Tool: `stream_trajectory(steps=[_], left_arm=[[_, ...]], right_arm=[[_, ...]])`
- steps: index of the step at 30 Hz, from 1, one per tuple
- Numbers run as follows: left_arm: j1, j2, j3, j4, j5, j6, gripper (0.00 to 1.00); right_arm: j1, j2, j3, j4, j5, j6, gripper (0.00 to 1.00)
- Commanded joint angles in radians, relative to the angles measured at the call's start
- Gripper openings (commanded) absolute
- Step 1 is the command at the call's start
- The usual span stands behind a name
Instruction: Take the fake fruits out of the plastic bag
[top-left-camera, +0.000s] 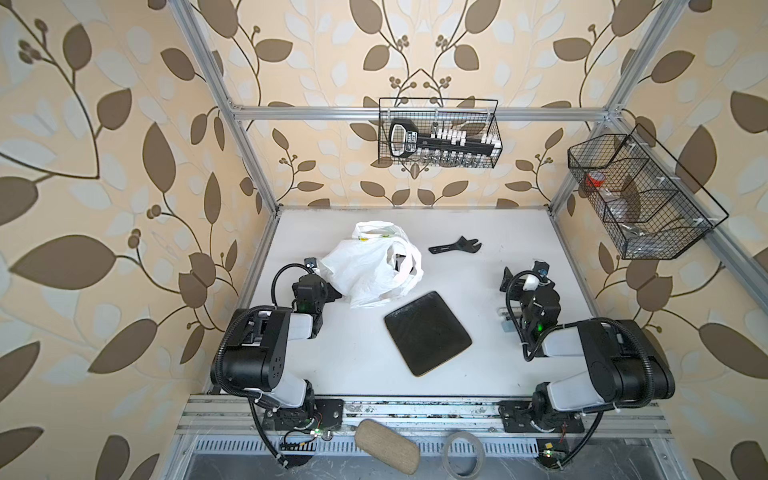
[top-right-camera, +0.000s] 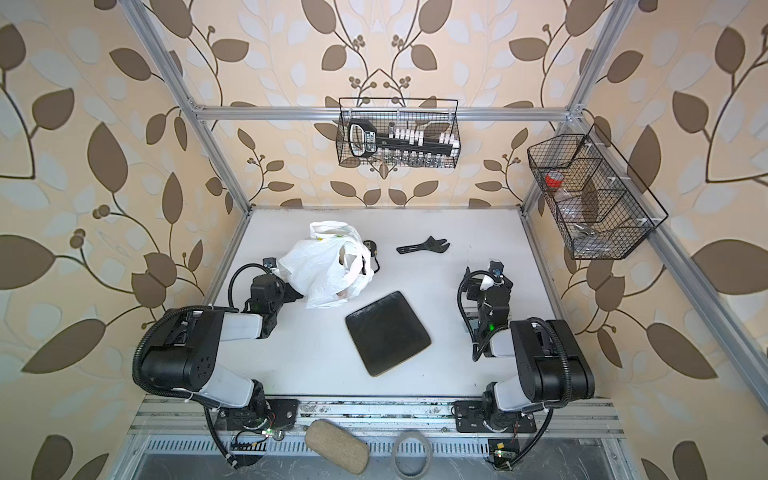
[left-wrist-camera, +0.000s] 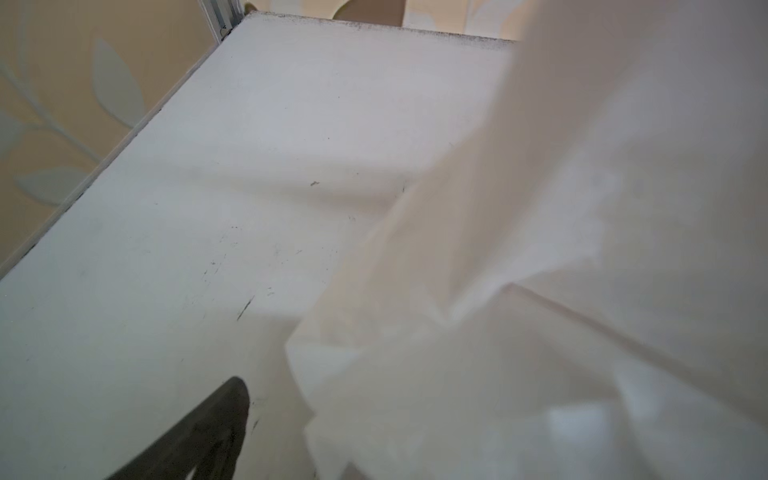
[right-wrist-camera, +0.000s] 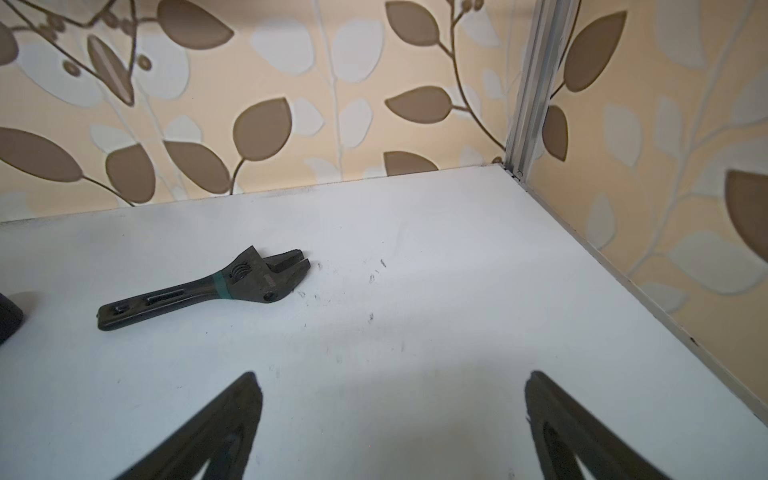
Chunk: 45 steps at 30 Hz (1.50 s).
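White, crinkled film makes up the plastic bag (top-left-camera: 370, 266), which sits slumped on the table (top-left-camera: 498, 357) left of centre in both top views (top-right-camera: 324, 266), its loop handles and mouth turned toward the upper right of the frame. The fake fruits cannot be made out through the film. Just below and right of the bag a black tray (top-left-camera: 428, 332) lies flat at centre frame, close to the bag's lower edge. A dark wrench (top-left-camera: 455, 246) lies apart from both, above the tray, near the back wall. The left tool (top-right-camera: 293, 291) sits at the bag's left flank. In the left wrist view only one dark finger (left-wrist-camera: 216, 419) shows, with the bag (left-wrist-camera: 540, 249) draped over the other side, so the jaws read as wide with nothing pinched. The right tool (right-wrist-camera: 390, 376) hovers at right of frame, jaws spread wide and empty above bare table, facing the wrench (right-wrist-camera: 208, 286).
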Motion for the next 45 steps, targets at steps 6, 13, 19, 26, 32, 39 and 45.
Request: stream_trajectory(steps=[6,13,19,26,32,39,45], left_arm=[[-0.008,-0.031,-0.005,0.032,-0.004,0.013,0.99],[-0.008,-0.034,-0.007,0.034,-0.005,0.015,0.99],[-0.008,-0.035,-0.006,0.033,-0.003,0.014,0.99],[-0.006,-0.028,0.0,0.026,-0.001,0.012,0.99],[-0.005,-0.071,-0.015,0.026,-0.077,-0.02,0.98],[0.002,-0.317,0.093,-0.443,-0.316,-0.169,0.99],[0.009,-0.46,0.109,-0.79,-0.576,-0.468,0.99]], right_arm=[[-0.003,0.005,-0.01,0.011,-0.016,-0.002,0.99],[-0.003,0.005,-0.011,0.012,-0.016,-0.002,0.99],[-0.004,0.006,-0.009,0.011,-0.015,-0.002,0.99],[-0.004,0.008,-0.007,0.009,-0.014,-0.002,0.99],[-0.003,-0.031,-0.017,0.006,0.042,0.019,0.99],[-0.002,-0.272,0.054,-0.339,0.156,0.106,0.99],[-0.001,-0.415,0.155,-0.655,0.081,0.273,0.99]])
